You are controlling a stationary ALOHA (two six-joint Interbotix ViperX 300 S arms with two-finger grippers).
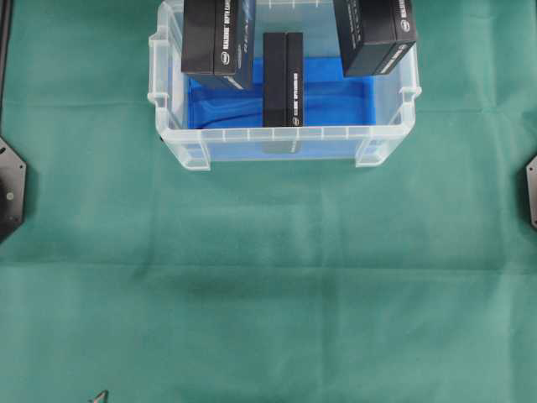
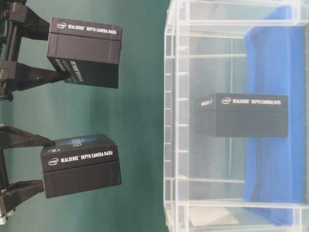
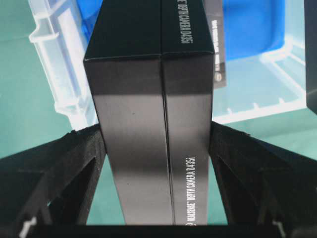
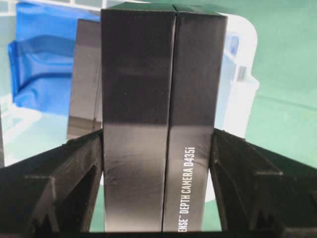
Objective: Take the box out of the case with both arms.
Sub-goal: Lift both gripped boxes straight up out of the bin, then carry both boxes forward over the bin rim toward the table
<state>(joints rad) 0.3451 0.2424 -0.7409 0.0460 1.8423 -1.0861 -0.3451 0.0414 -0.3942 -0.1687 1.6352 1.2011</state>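
Each hand is clamped on its own black RealSense camera box: the left hand (image 3: 157,148) on the left box (image 1: 218,38), the right hand (image 4: 158,158) on the right box (image 1: 375,32), both lifted above the clear case (image 1: 285,144) at twelve o'clock on the table (image 1: 268,285). Raise straight, keeping the grips square, to clear the rim. A third box (image 1: 283,80) stands inside on the blue sheet (image 1: 344,96). The arms are cropped overhead.

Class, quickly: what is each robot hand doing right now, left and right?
Left hand: closed on a black RealSense D435i box.
Right hand: closed on another black RealSense D435i box.
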